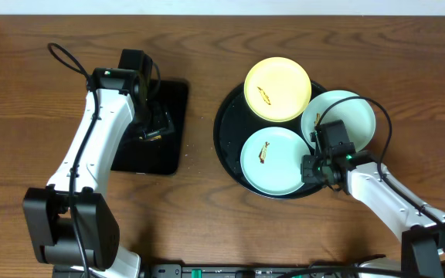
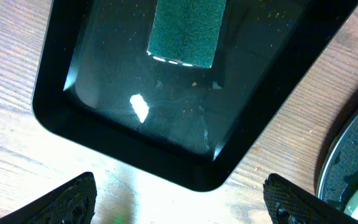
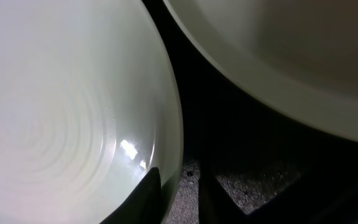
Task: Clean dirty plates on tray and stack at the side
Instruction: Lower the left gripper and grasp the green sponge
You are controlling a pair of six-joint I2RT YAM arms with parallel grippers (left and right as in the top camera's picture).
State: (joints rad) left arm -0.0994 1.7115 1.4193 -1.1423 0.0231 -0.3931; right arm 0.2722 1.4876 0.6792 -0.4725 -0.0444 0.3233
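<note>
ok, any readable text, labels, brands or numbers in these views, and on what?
None readable.
The plates, round tray, sponge and rectangular tray show no lettering.
The equipment at the overhead view's bottom edge is too small to tell.

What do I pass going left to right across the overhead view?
In order: small rectangular black tray → round black tray → smeared mint plate → far-right mint plate. The yellow plate is omitted: it overlaps the smeared one.

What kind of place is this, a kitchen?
Probably a robot practice table, not a real kitchen: two robot arms work at a wooden table, with dirty plates on a round black tray and a green sponge in a smaller tray.
</note>
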